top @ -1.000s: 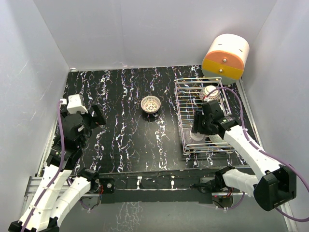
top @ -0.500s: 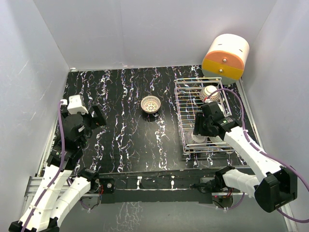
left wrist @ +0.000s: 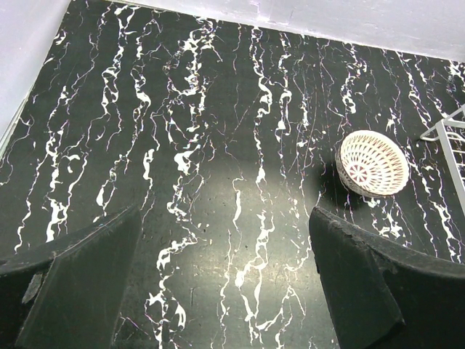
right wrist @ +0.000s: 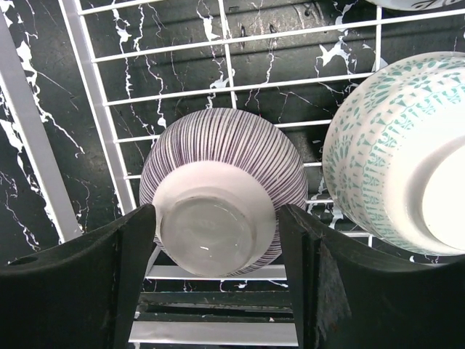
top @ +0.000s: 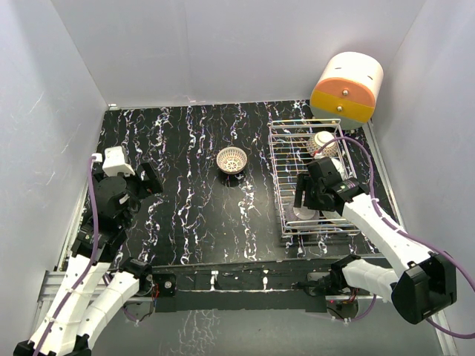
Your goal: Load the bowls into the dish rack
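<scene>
Your right gripper (right wrist: 218,218) is clasping the striped bowl (right wrist: 218,156) in the rack (right wrist: 35,134). If you're releasing carelessly, it's likely tipping onto the teal bowl (right wrist: 385,145). Your left gripper (left wrist: 225,212) is hanging open, empty.

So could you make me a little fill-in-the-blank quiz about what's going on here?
1. The lattice bowl stands alone on the ___.
2. The left pincer is open and holds ___.
3. The right pincer flanks the striped bowl, inside the ___.
Missing: table; nothing; rack.
</scene>
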You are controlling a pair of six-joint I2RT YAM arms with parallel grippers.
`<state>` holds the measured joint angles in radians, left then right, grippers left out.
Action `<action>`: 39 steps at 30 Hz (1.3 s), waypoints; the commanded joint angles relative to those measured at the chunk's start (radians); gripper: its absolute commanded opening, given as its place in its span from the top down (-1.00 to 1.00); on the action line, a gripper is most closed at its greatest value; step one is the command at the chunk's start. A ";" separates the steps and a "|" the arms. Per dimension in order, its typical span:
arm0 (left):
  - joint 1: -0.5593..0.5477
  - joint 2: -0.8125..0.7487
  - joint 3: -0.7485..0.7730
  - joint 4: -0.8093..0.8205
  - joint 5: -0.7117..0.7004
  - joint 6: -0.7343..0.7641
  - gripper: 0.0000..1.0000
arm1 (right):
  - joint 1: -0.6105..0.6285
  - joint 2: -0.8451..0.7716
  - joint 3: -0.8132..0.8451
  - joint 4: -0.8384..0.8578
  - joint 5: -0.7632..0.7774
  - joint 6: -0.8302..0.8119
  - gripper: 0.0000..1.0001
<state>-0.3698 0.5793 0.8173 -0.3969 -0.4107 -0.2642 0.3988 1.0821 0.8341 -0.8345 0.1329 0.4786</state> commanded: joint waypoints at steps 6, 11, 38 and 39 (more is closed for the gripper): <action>-0.004 -0.010 0.013 0.001 -0.016 0.017 -0.94 | 0.021 -0.030 0.047 0.046 0.008 0.011 -0.56; -0.004 -0.003 0.013 0.006 -0.013 0.014 -0.94 | 0.034 -0.029 0.126 0.038 0.002 -0.003 -0.99; -0.005 0.037 0.047 0.028 -0.072 0.036 -0.94 | 0.320 0.584 0.689 0.343 -0.031 -0.340 -0.98; -0.004 0.035 0.047 0.027 -0.076 0.038 -0.94 | 0.330 0.616 0.710 0.354 -0.032 -0.358 -0.97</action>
<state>-0.3698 0.6201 0.8238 -0.3889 -0.4507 -0.2424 0.6975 1.6123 1.4471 -0.5873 0.1226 0.2447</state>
